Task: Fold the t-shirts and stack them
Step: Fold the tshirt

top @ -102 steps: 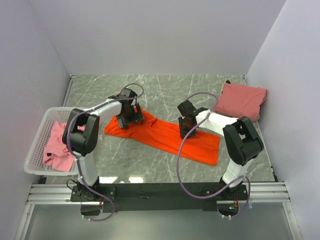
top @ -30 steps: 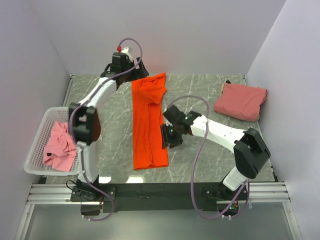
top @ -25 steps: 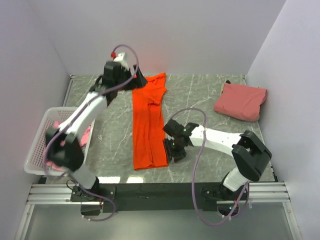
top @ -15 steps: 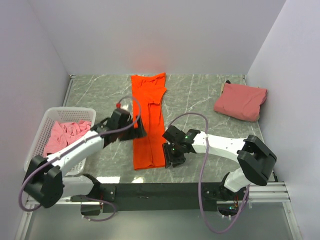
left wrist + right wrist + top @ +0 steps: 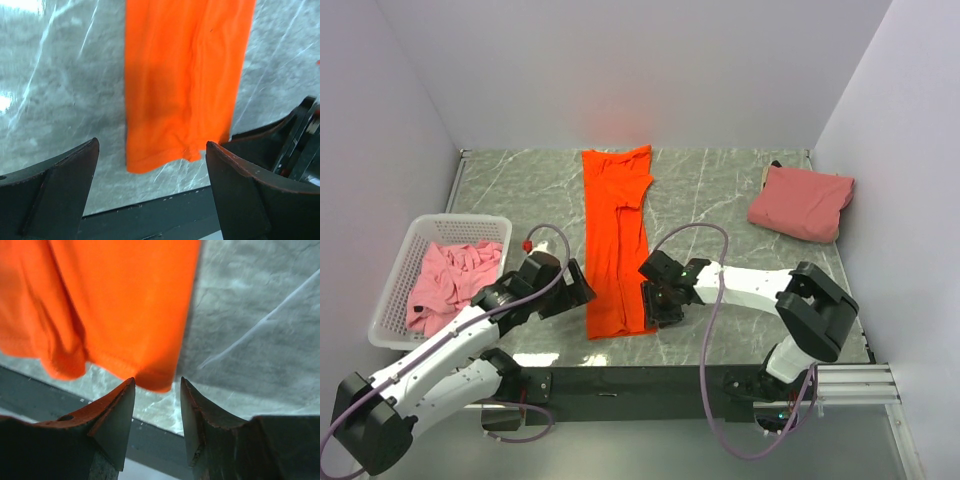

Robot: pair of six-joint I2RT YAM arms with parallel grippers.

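A bright orange t-shirt (image 5: pixel 616 240), folded into a long narrow strip, lies flat down the middle of the table, its hem toward the near edge. My left gripper (image 5: pixel 582 290) hovers wide open just left of the hem end; the left wrist view shows the orange t-shirt (image 5: pixel 185 85) ahead of the left gripper (image 5: pixel 152 145). Low at the hem's right corner is my right gripper (image 5: pixel 655 305), partly open. In the right wrist view the corner of the orange t-shirt (image 5: pixel 125 305) sits just past the tips of the right gripper (image 5: pixel 156 382), unpinched.
A folded salmon-pink t-shirt (image 5: pixel 802 200) lies at the back right. A white perforated basket (image 5: pixel 460 217) on the left holds a crumpled lighter pink t-shirt (image 5: pixel 445 285). White walls close in three sides. The black rail (image 5: pixel 620 380) runs along the near edge.
My left arm has swung from the shirt's far end back to its near hem, jaws open. The right gripper shifted nearer along the right edge. The shirt has stayed put for the last second.
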